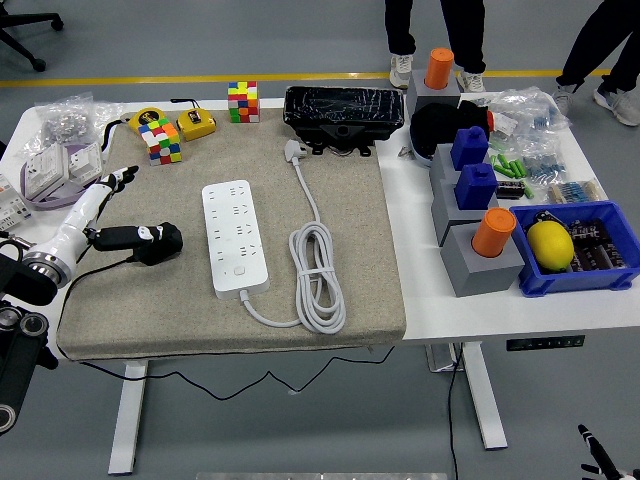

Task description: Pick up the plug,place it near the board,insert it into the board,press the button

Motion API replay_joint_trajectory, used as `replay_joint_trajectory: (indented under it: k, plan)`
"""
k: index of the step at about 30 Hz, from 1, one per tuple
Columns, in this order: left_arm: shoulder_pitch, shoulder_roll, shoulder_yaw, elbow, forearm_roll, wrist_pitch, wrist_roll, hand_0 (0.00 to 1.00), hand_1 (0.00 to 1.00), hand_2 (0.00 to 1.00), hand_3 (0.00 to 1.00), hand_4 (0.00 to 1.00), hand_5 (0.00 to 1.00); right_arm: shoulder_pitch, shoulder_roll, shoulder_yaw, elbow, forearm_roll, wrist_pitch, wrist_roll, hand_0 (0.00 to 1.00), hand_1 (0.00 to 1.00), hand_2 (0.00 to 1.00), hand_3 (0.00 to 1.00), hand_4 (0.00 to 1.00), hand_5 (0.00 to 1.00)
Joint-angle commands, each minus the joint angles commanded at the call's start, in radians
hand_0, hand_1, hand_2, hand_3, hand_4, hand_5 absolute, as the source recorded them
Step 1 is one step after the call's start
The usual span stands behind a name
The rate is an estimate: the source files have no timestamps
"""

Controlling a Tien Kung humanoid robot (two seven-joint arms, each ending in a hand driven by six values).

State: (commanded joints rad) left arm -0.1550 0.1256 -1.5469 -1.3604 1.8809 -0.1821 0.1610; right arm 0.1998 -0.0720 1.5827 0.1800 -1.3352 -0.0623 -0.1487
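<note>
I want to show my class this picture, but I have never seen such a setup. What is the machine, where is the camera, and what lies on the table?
There is one picture, taken from a camera high on a humanoid robot, looking down over its table. The robot's left arm enters from the left; its hand has relaxed fingers and holds nothing. Only fingertips of the right hand show at the bottom right. On a beige mat lie a white power strip with its coiled cable, and a black plug. Rubik's cubes, grey blocks and a blue bin are clutter. People's legs stand beyond.
</note>
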Motion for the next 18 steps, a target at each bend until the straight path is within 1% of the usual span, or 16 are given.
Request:
replay_joint_trajectory:
  k: [2,3,4,5,9,10,15,16,18]
  plan:
    - [-0.003,0.001,0.006,0.008,0.006,0.006,-0.002,0.998,0.998,0.998,0.998,0.998,0.061,0.001,0.000,-0.001,0.000,0.001,0.000,0.000,0.995,0.888,0.840,0.848,0.998,0.998]
    - [-0.009,0.001,0.013,0.024,0.018,0.013,-0.007,0.998,0.998,0.998,0.998,0.998,0.061,0.002,-0.001,-0.002,0.000,0.002,-0.001,0.000,0.995,0.888,0.840,0.848,0.998,0.998]
    - [-0.012,0.002,0.017,0.035,0.023,0.016,-0.010,0.998,0.998,0.998,0.998,0.998,0.019,0.002,-0.001,-0.002,0.000,0.002,-0.001,0.000,0.995,0.885,0.830,0.845,0.998,0.998]
    - [-0.017,0.001,0.020,0.052,0.023,0.017,-0.015,0.998,0.998,0.998,0.998,0.998,0.019,0.002,-0.001,-0.005,0.000,0.005,-0.001,0.000,0.995,0.885,0.830,0.845,0.998,0.998]
    - [-0.024,-0.004,0.019,0.084,0.032,0.007,-0.016,0.998,0.998,0.998,0.998,0.998,0.019,0.000,-0.001,-0.006,0.000,0.007,-0.006,-0.001,0.995,0.885,0.830,0.845,0.998,0.998]
    - [-0.025,-0.005,0.020,0.089,0.033,0.004,-0.016,0.998,0.998,0.998,0.998,0.998,0.002,-0.001,-0.001,-0.005,0.000,0.006,-0.008,0.000,0.993,0.874,0.815,0.843,0.998,0.998]
    - [-0.042,-0.003,0.030,0.145,0.024,0.005,-0.024,0.998,0.998,0.998,0.998,0.998,0.002,-0.005,-0.001,-0.001,0.000,0.001,-0.009,-0.002,0.993,0.874,0.815,0.843,0.998,0.998]
    - [-0.045,-0.003,0.030,0.154,0.024,0.005,-0.027,0.953,0.998,0.988,0.998,0.998,0.002,-0.004,-0.001,-0.003,0.000,0.003,-0.010,-0.001,0.993,0.874,0.810,0.843,0.998,0.998]
    - [-0.050,-0.003,0.029,0.169,0.026,0.008,-0.030,0.953,0.998,0.988,0.998,0.998,0.002,-0.003,-0.001,-0.004,0.000,0.004,-0.010,-0.001,0.993,0.874,0.810,0.843,0.998,0.998]
